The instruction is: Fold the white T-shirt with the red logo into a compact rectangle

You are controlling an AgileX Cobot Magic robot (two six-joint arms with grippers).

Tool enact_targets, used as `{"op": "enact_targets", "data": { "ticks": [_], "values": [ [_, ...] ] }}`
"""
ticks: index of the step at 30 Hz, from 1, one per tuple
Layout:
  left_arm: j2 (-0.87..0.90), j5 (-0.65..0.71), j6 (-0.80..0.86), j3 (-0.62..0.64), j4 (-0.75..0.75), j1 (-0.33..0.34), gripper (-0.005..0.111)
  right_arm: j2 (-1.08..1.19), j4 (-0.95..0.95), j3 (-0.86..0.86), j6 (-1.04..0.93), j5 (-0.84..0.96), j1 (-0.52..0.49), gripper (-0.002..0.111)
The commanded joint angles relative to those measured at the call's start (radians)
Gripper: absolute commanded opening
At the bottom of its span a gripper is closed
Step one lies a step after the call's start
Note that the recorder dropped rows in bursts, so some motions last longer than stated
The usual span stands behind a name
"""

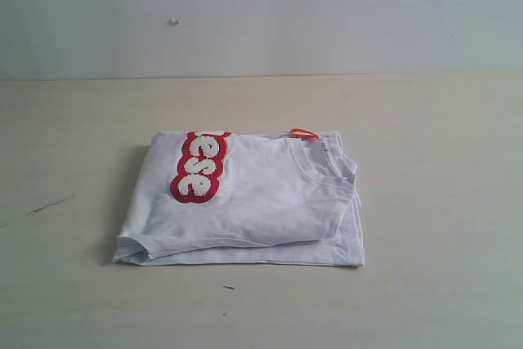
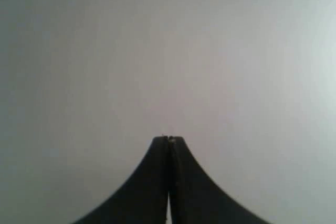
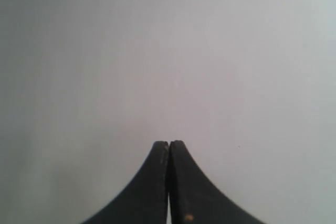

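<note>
The white T-shirt (image 1: 253,202) lies folded in a rough rectangle in the middle of the table, its ribbed neck and orange tag (image 1: 303,133) at the far right corner. The red logo (image 1: 200,166) runs along the top layer near the left side, only part of its lettering showing. Neither arm appears in the exterior view. My left gripper (image 2: 168,139) is shut with nothing between its black fingers, facing a plain grey surface. My right gripper (image 3: 169,143) is likewise shut and empty against a plain grey background.
The pale wooden table (image 1: 441,202) spreads all round the shirt, with a dark scratch (image 1: 51,204) at the left and a small dark speck (image 1: 229,288) in front. A grey wall (image 1: 261,14) stands behind.
</note>
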Motion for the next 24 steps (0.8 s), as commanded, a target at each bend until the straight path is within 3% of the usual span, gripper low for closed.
{"op": "enact_targets", "data": {
  "ticks": [1,5,11,24],
  "values": [
    [0.001,0.003,-0.006,-0.004,0.004,0.003,0.000,0.000,0.003,-0.003,0.001,0.000,0.000,0.000],
    [0.001,0.003,-0.006,-0.004,0.061,0.003,0.000,0.000,0.003,-0.003,0.001,0.000,0.000,0.000],
    [0.001,0.003,-0.006,-0.004,0.486,0.003,0.000,0.000,0.003,-0.003,0.001,0.000,0.000,0.000],
    [0.001,-0.005,-0.004,0.206,0.510,0.039,0.000,0.000,0.003,-0.003,0.001,0.000,0.000,0.000]
  ]
}}
